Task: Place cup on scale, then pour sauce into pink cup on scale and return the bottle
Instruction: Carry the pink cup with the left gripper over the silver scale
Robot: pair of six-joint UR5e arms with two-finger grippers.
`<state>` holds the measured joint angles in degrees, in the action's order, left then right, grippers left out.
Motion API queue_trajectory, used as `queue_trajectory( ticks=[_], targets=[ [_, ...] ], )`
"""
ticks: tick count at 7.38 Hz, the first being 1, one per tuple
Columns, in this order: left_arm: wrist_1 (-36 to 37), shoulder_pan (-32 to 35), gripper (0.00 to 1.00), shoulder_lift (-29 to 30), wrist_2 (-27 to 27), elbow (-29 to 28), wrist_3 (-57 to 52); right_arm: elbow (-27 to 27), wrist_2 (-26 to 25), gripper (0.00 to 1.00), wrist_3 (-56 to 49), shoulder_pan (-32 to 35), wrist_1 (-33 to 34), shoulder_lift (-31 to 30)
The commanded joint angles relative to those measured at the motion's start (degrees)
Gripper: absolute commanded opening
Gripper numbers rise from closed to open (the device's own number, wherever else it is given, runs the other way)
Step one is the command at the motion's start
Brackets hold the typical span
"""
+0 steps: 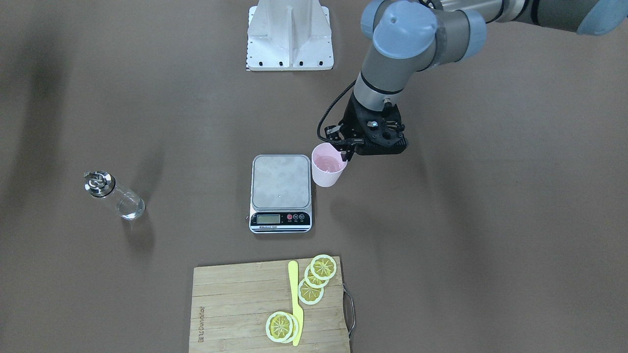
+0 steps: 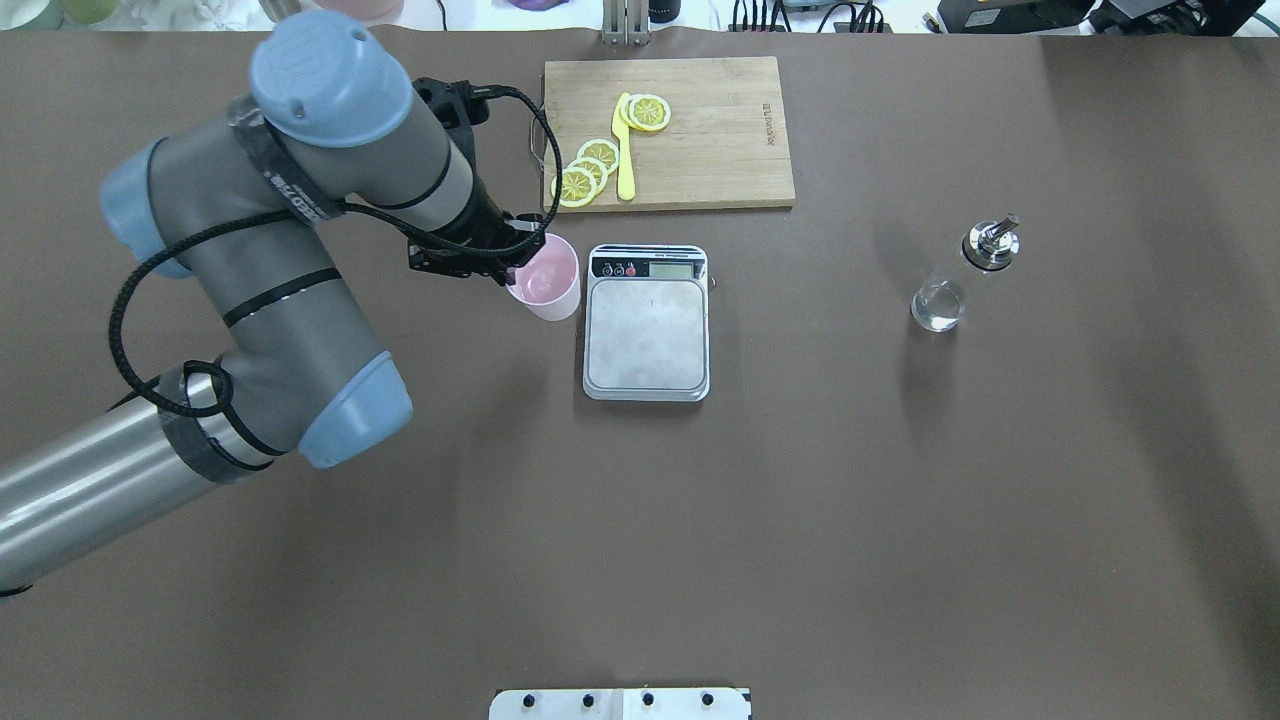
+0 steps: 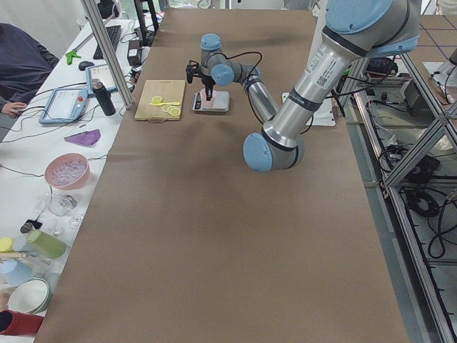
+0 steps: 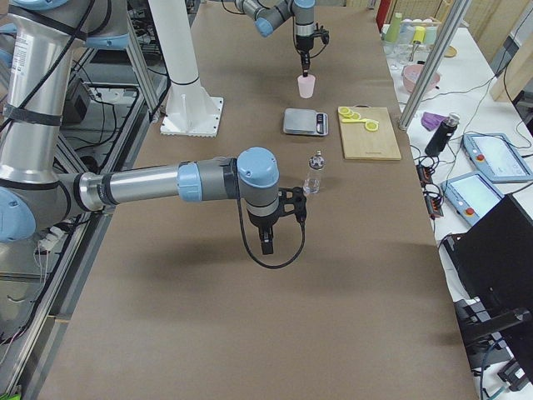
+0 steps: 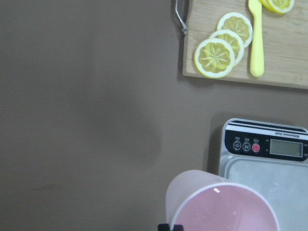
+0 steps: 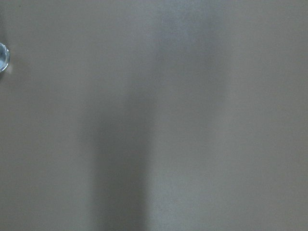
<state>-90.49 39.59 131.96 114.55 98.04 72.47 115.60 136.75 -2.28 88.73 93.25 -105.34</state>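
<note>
My left gripper (image 1: 346, 149) is shut on the rim of the pink cup (image 1: 327, 169), one finger inside and one outside. It holds the cup upright, well above the table, beside the scale (image 1: 280, 192) on my left side. The cup (image 2: 547, 281) and the scale (image 2: 647, 330) also show from overhead, with the scale's platform bare. The cup's rim fills the bottom of the left wrist view (image 5: 221, 209). The bottle (image 1: 115, 193) stands upright far to my right, also seen from overhead (image 2: 965, 275). My right gripper (image 4: 266, 242) hangs over bare table near the bottle; I cannot tell whether it is open.
A wooden cutting board (image 1: 235, 304) with lemon slices (image 1: 314, 279) and a yellow knife (image 1: 295, 301) lies beyond the scale. The robot's white base plate (image 1: 290, 34) sits at my edge of the table. Brown table surface surrounds the bottle.
</note>
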Motion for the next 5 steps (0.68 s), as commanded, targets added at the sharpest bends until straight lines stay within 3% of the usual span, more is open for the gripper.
queue_trajectory(
  ticks=[1, 5],
  targets=[
    [1.73, -3.36, 0.00, 3.74, -1.87, -2.23, 1.71, 0.15, 0.00, 1.00, 0.00, 0.04, 0.00, -0.30],
    [1.46, -3.73, 0.00, 11.30, -2.22, -12.07, 2.24, 0.24, 0.00, 1.00, 0.00, -0.05, 0.00, -0.31]
  ],
)
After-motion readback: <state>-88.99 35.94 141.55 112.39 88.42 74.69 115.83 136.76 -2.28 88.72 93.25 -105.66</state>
